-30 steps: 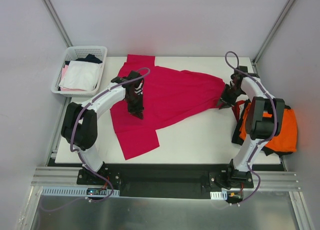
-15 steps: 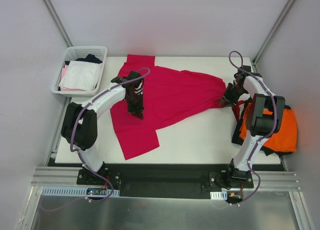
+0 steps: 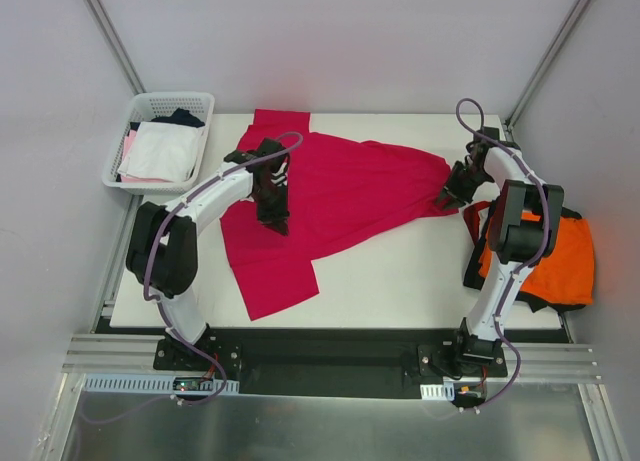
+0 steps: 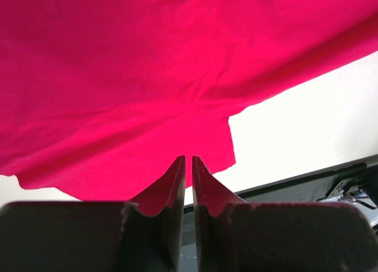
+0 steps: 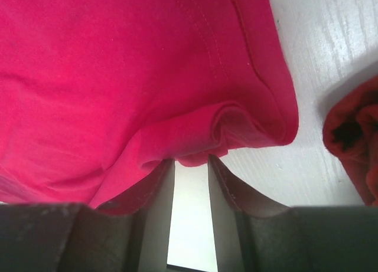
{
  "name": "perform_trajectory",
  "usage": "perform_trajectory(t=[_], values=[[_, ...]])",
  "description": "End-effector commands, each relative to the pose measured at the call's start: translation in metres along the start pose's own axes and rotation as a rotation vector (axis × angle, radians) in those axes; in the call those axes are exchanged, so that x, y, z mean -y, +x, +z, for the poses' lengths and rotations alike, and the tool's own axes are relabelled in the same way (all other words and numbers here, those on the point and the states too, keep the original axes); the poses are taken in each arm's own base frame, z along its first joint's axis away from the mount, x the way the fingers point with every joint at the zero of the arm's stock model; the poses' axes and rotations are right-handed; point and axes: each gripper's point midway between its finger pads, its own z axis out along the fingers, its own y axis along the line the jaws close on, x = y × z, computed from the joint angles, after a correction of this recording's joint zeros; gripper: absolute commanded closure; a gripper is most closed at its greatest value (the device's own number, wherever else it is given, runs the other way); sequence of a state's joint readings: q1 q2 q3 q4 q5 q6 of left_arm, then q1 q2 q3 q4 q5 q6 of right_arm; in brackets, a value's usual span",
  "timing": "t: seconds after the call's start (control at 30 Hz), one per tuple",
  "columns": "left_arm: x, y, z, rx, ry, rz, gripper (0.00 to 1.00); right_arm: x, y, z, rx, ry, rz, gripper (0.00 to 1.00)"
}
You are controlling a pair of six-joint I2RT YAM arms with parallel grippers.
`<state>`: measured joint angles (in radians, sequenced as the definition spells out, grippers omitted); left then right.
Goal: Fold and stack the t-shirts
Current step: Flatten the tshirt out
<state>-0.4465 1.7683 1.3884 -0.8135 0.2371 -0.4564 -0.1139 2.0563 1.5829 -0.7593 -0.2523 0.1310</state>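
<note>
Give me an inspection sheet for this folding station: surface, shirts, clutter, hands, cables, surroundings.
Surface: white table, no stains seen.
Job's things: crimson t-shirt spread unfolded and rumpled; orange t-shirt bunched at the right edge, dark cloth beneath it.
Clutter: white mesh basket off the far left corner, holding white, pink and dark garments.
Hands: left hand closed to a slit, empty above the crimson t-shirt; right hand open, the shirt's folded edge at its tips.
Cables: purple cables loop along both arms, no snag seen.
Surroundings: grey walls, metal rail in front; nothing else seen.
</note>
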Motion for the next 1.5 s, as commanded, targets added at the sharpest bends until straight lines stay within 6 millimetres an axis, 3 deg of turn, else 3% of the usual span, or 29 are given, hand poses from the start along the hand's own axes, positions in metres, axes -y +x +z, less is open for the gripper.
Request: perform_trajectory(t=[0.0, 0.37, 0.63, 1.1, 1.47], values=[[0.005, -0.003, -0.006, 0.0, -0.001, 0.031, 0.91, -0.007, -0.009, -0.008, 0.017, -0.027, 0.01, 0.67], [0.01, -0.008, -0.004, -0.01, 0.004, 0.031, 0.91, -0.002, 0.006, -0.002, -0.038, -0.03, 0.022, 0.59], [0.007, -0.007, -0.007, -0.001, -0.011, 0.027, 0.9, 0.019, 0.022, -0.007, -0.041, -0.002, 0.048, 0.59], [0.008, -0.006, -0.007, -0.007, -0.007, 0.026, 0.91, 0.017, 0.011, -0.004, -0.033, -0.016, 0.068, 0.6], [0.008, -0.008, -0.007, -0.007, -0.007, 0.031, 0.9, 0.018, -0.013, -0.005, 0.023, -0.017, 0.092, 0.63]])
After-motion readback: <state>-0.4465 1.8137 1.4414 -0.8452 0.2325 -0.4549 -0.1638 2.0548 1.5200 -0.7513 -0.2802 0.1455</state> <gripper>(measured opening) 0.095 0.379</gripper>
